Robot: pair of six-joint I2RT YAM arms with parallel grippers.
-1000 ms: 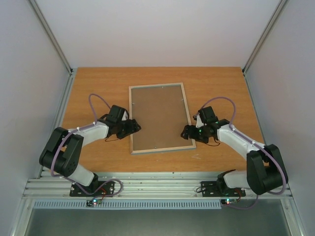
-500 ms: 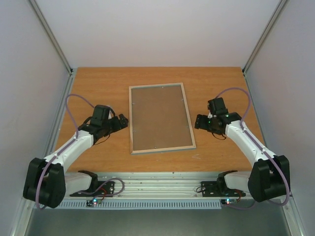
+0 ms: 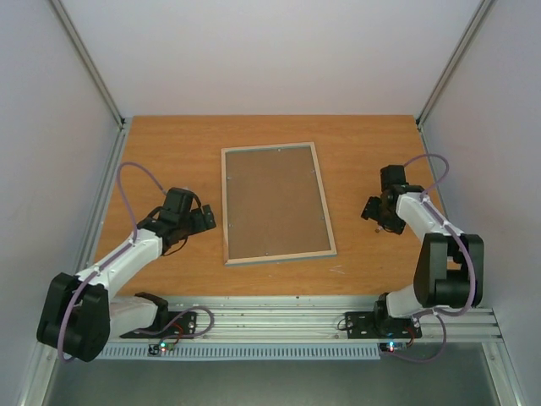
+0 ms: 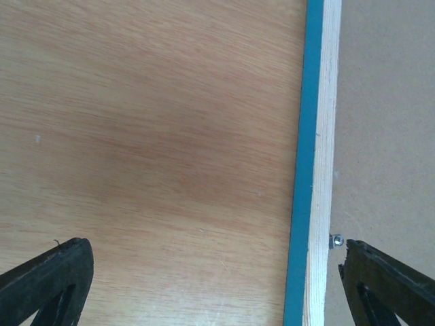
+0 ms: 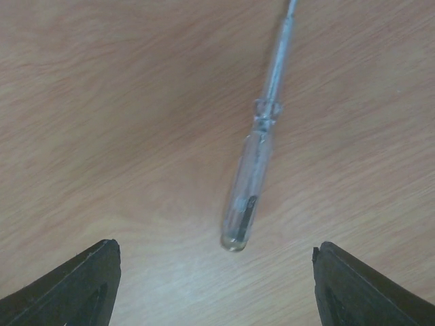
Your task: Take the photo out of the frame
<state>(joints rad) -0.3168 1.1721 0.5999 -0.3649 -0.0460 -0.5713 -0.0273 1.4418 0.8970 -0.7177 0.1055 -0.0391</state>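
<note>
The frame (image 3: 275, 203) lies face down in the middle of the table, its pale wood rim around the brown backing board (image 3: 275, 201). The photo is hidden under that board. My left gripper (image 3: 205, 220) hovers open just left of the frame. In the left wrist view its fingertips (image 4: 47, 278) straddle the frame's left rail (image 4: 304, 170), turquoise outside and pale wood on top. A small metal tab (image 4: 336, 240) sits on the rail's inner edge. My right gripper (image 3: 370, 211) stands open to the right of the frame, holding nothing.
A clear-handled screwdriver (image 5: 253, 176) lies on the wooden table just ahead of the right gripper (image 5: 217, 285), between the lines of its fingers. White walls with metal rails enclose the table (image 3: 169, 152) on three sides.
Both arms have drawn back from the frame's long edges, the left one leftward and the right one rightward. The left gripper has opened wider. The frame has not moved.
</note>
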